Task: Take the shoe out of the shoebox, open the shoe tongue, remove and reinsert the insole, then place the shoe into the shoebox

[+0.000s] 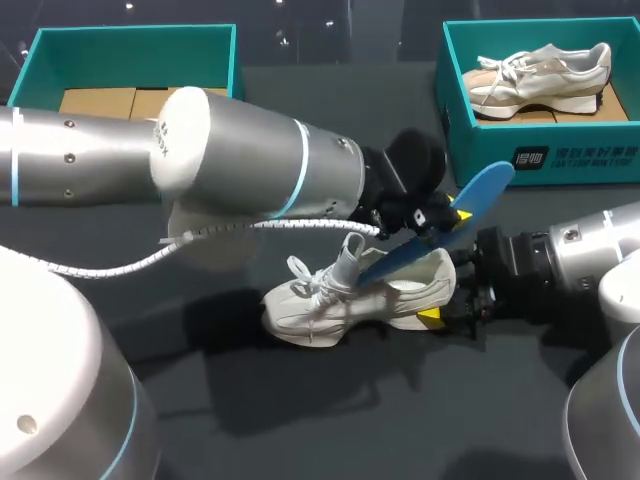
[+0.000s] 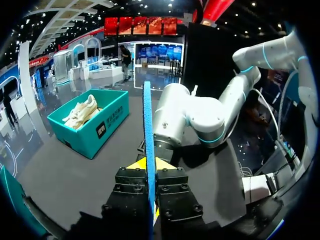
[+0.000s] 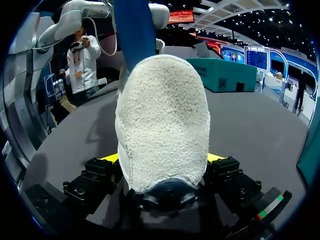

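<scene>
A cream sneaker (image 1: pixel 345 298) lies on the dark table, toe to the left. My right gripper (image 1: pixel 440 308) is shut on its heel. In the right wrist view the fuzzy heel (image 3: pixel 162 120) fills the gap between the yellow tips. My left gripper (image 1: pixel 432 218) hangs above the heel, shut on a blue insole (image 1: pixel 440 230). The insole slants down, its lower end at the shoe's opening and its upper end in the air. It stands edge-on (image 2: pixel 148 130) between the left gripper's (image 2: pixel 149 162) fingers and rises behind the heel (image 3: pixel 134 30).
A teal shoebox (image 1: pixel 480 150) at the back right holds a second cream sneaker (image 1: pixel 540 72); it also shows ahead of the left gripper (image 2: pixel 100 132). Another teal box (image 1: pixel 40 55) at the back left holds brown cardboard.
</scene>
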